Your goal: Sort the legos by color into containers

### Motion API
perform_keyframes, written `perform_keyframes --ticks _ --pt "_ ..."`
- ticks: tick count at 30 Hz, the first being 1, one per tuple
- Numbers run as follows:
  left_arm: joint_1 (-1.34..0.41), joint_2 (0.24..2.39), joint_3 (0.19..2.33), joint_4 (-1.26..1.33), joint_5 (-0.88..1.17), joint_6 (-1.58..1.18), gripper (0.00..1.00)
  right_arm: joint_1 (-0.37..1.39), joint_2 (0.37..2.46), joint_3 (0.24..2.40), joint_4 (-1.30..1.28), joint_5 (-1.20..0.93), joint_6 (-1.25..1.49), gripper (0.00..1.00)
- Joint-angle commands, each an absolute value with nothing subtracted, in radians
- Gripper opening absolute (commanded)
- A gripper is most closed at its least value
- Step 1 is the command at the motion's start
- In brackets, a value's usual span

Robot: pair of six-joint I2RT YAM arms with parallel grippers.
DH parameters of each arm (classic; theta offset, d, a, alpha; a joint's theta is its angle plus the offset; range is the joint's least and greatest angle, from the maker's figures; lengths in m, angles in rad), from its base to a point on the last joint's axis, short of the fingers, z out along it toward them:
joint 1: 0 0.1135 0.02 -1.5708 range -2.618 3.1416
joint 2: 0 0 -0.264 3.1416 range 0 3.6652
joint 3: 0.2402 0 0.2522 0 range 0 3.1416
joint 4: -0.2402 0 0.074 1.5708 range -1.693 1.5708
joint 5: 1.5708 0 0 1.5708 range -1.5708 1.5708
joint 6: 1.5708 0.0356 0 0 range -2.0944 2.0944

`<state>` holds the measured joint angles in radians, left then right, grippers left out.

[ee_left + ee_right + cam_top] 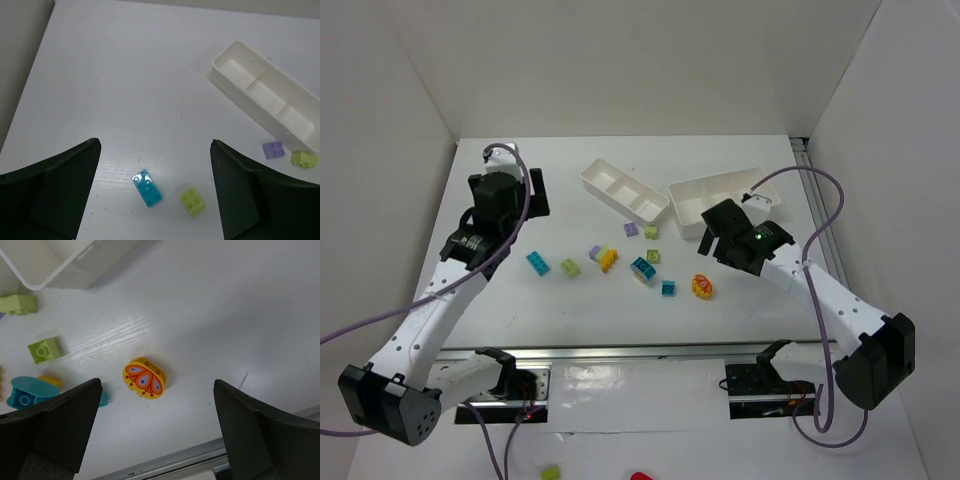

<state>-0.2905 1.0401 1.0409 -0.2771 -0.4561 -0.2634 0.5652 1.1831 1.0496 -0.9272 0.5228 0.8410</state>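
1. My left pincer point(155, 145): released, jaws wide, nothing between them. It hangs over the worktop point(570, 320).
2. On the worktop under it: a teal brick point(147, 187) and a lime brick point(192, 201), near each other but apart.
3. Left tray point(250, 102): three compartments, lying at a slant ahead and to the right of that pincer. A lavender brick point(274, 149) and a second lime brick point(303, 159) lie just beside its near wall, outside it.
4. My right pincer point(157, 382): released, jaws wide, gripping nothing.
5. Between its jaws, flat on the worktop: a rounded yellow brick point(144, 377) with an orange butterfly print, lying free.
6. Right tray point(685, 215): just behind my right pincer, its end close to the left tray's end. I cannot tell whether they touch.
7. The other legos point(642, 268) are scattered mid-worktop between my arms, in front of the trays, all outside them.
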Motion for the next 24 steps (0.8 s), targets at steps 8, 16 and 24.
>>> perform_keyframes --ticks 8,16,24 --pt "-0.288 1.106 1.137 -0.416 -0.348 -0.295 1.0 0.684 1.293 1.031 -0.91 0.563 0.899 1.0" --pt "-0.288 1.219 1.253 -0.553 -0.336 -0.376 1.0 0.805 1.39 0.977 -0.763 0.505 0.684 1.0" --pt "-0.288 1.278 1.275 -0.595 -0.241 -0.365 1.0 0.775 1.342 0.867 -0.592 0.359 0.551 1.0"
